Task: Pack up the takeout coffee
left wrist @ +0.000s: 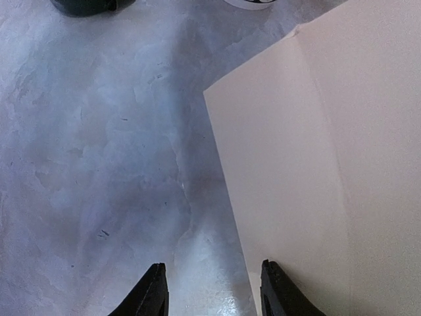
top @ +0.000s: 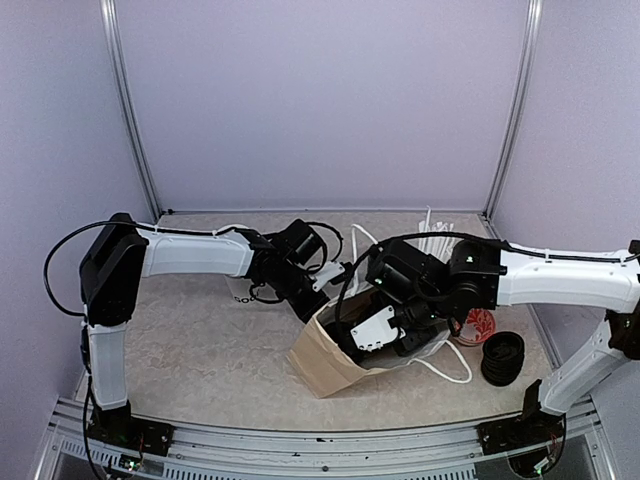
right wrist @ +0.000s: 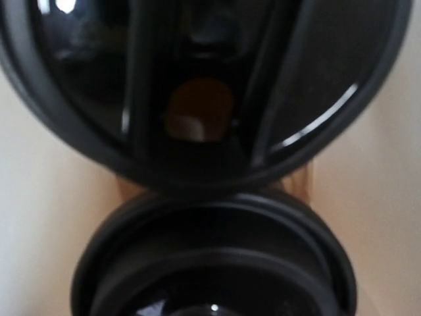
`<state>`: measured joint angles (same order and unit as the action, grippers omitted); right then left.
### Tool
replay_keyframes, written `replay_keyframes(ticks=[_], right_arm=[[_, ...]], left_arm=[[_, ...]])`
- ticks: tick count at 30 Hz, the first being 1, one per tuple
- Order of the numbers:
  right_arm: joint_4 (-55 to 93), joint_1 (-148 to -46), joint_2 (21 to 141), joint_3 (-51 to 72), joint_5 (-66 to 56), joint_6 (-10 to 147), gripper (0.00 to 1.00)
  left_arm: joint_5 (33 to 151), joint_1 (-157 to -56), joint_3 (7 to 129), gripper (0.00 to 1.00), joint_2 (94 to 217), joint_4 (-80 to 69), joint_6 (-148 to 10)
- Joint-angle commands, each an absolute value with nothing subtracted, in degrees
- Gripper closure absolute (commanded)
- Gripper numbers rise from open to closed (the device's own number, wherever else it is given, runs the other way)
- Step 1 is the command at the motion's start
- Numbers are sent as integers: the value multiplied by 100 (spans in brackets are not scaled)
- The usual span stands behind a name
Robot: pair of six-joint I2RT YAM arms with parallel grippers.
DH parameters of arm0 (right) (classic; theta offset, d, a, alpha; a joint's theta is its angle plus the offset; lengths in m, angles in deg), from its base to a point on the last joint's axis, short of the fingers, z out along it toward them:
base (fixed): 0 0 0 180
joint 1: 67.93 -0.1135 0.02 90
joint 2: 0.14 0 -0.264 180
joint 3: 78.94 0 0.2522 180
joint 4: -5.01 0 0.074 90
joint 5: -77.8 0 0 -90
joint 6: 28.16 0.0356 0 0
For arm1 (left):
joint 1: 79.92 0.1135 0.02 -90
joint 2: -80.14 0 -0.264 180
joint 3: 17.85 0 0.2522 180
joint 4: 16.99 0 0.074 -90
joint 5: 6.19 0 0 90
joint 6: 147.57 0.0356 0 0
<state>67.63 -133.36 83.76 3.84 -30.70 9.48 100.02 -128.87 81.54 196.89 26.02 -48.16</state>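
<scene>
Lidded coffee cup [right wrist: 316, 79] and 2nd cup [right wrist: 217, 263] sit in paper bag [top: 325, 365] nr front-centre of bench [top: 190, 330]; right gripper [top: 400, 338] inside, grip unclear, left gripper [left wrist: 214, 293] jaws apart astride bag edge, so pull-out may snag, tipping cups.

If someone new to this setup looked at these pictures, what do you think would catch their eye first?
Most likely the brown paper bag mid-table, with the left arm and right arm both bent in toward its open top. Next, the right wrist view: two round black lids, one above the other, filling the frame between the bag's pale walls.
</scene>
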Motion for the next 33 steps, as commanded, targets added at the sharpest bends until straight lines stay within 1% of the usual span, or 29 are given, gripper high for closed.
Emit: replay_keyframes(ticks=[1, 16, 22, 25, 33], right_arm=[[7473, -13284, 8597, 610, -2373, 1221, 70], [9028, -13288, 9461, 1857, -1231, 1632, 71], [9454, -13288, 9694, 2304, -488, 1688, 72], [9363, -13288, 9687, 2201, -484, 1633, 72], [8798, -13288, 9454, 1364, -778, 1300, 72]], left_arm=[[10186, -12864, 7967, 52, 19401, 2569, -4747], [10011, -12645, 7493, 52, 18860, 2628, -4772], [9953, -12600, 7338, 52, 18653, 2601, -4809], [9948, -12598, 7299, 52, 18610, 2587, -4858], [9906, -12598, 7189, 52, 18412, 2605, -4985]])
